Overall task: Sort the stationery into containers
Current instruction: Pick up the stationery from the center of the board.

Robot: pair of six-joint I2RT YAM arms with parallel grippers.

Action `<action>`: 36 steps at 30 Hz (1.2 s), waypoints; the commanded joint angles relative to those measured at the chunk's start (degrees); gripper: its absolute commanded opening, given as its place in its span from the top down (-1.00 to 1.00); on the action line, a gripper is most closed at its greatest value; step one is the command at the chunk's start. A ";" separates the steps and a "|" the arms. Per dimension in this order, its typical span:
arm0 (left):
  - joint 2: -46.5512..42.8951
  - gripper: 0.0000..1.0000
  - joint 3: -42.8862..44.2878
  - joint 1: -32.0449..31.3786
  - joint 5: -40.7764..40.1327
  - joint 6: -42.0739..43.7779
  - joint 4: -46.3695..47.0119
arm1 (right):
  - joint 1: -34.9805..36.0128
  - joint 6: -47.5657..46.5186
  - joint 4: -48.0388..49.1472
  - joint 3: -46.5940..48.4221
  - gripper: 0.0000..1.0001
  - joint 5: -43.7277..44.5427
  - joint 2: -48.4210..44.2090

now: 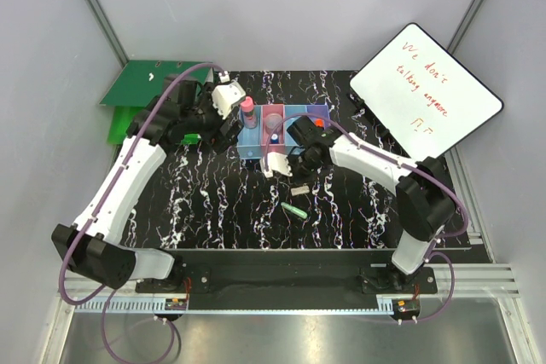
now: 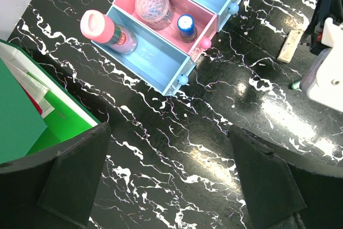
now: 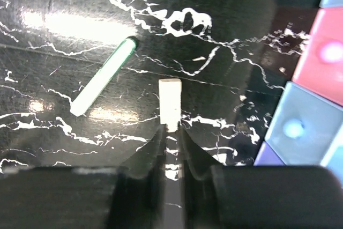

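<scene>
Two fingers of the right gripper (image 3: 171, 128) hover above a small beige rectangular stick (image 3: 171, 97), lying on the black marbled surface (image 3: 241, 41) near the translucent blue, pink and purple bins (image 2: 155, 57); the left gripper (image 2: 167, 130) stands wide apart.

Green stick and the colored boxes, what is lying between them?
A beige piece, not yet held by the right gripper above it. The right wrist view shows it best.
</scene>
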 commanded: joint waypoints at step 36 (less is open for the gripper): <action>-0.99 -0.98 1.63 0.92 1.92 -0.47 1.44 | -2.12 -1.97 4.69 0.52 0.63 4.10 13.35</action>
